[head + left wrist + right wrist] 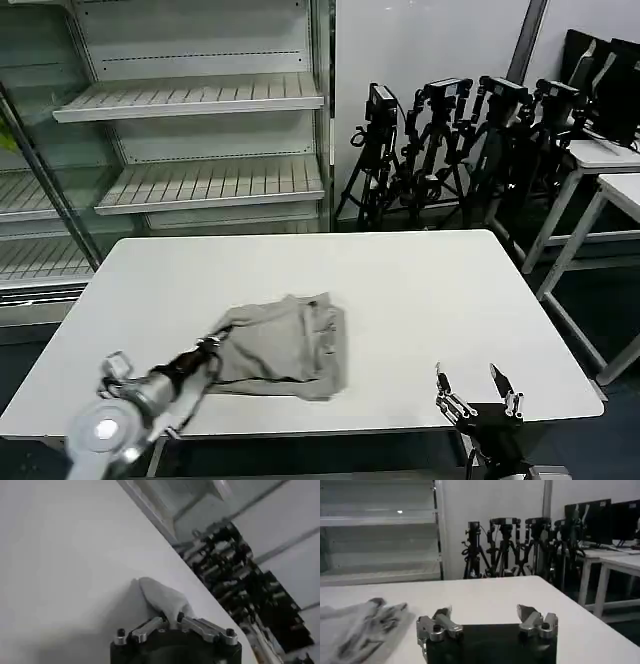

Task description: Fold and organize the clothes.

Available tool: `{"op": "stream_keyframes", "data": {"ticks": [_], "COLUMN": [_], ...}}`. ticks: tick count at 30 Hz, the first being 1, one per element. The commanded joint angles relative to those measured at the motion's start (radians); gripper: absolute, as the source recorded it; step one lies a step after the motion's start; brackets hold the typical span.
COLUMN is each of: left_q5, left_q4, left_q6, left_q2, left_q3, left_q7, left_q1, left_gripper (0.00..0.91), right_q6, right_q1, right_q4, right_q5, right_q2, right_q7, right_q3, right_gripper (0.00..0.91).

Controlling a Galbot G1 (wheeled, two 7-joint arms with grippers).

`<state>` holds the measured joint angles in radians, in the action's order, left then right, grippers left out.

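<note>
The clothes are one light grey T-shirt [285,345], folded into a rough rectangle left of the middle of the white table [420,290]. My left gripper [214,347] is at the shirt's left edge, shut on a pinch of the grey cloth [162,599], which rises in a small peak between the fingertips. My right gripper [474,381] hovers over the table's front right edge with its fingers [442,615] spread wide and nothing between them. In the right wrist view the shirt [355,627] lies off to one side, well apart from that gripper.
Bare white shelving [200,130] stands behind the table on the left. Black camera tripods [450,140] cluster behind it on the right, and another white table [610,170] sits at the far right. Open tabletop spreads right of the shirt.
</note>
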<state>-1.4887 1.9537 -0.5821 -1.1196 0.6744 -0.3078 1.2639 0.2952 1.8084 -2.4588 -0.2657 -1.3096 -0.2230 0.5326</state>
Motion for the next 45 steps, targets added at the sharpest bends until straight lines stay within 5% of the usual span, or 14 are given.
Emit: {"op": "stream_keyframes", "data": {"ticks": [1,7,12,16,22,31,37,38,39,45], "left_q5": [-0.07,-0.063,-0.041,0.219,0.364,0.612,0.687,0.697,0.703,0.802], "left_q4": [-0.103,-0.043,0.157,0.18,0.04,-0.293,-0.402,-0.404,-0.405,-0.406], "left_q6": [0.001,0.0,0.002,0.005,0.005,0.013,0.027,0.025,0.025,0.067], "left_q2": [0.251,0.311,0.24,0.125,-0.12,-0.43,-0.512,-0.517,-0.52,-0.509], "left_q3": [0.474,0.535,0.327,-0.093,-0.46,-0.656,-0.708,-0.711,-0.713,-0.717], "left_q7": [0.01,0.004,-0.032,-0.015,-0.043,-0.061,-0.051,-0.045,-0.04,0.04], "left_q1": [0.072,0.082,0.033,-0.081,-0.278,-0.483,-0.531,-0.533,-0.535,-0.531], "left_gripper": [0.04,0.04,0.04,0.04,0.04,0.04,0.04,0.262,0.877,0.907], "right_q6": [0.001,0.0,-0.002,-0.004,-0.014,-0.025,-0.024,-0.023,-0.023,-0.022], "right_q1": [-0.072,-0.091,-0.072,-0.044,0.0,0.012,-0.004,-0.006,-0.007,-0.017], "right_q4": [0.027,0.04,0.032,0.017,0.001,-0.003,-0.003,-0.003,-0.003,-0.002], "right_q5": [-0.005,-0.008,0.002,0.017,0.033,0.034,0.014,0.012,0.011,0.011], "right_q2": [-0.001,-0.003,-0.014,-0.022,-0.046,-0.055,-0.041,-0.04,-0.04,-0.038], "right_q7": [-0.001,0.0,0.001,0.002,0.004,0.005,0.004,0.004,0.003,0.003], "right_q3": [-0.049,-0.063,-0.063,-0.054,-0.039,-0.018,-0.003,-0.004,-0.004,-0.013], "right_gripper": [0.907,0.907,0.907,0.907,0.907,0.907,0.907,0.907,0.907,0.907]}}
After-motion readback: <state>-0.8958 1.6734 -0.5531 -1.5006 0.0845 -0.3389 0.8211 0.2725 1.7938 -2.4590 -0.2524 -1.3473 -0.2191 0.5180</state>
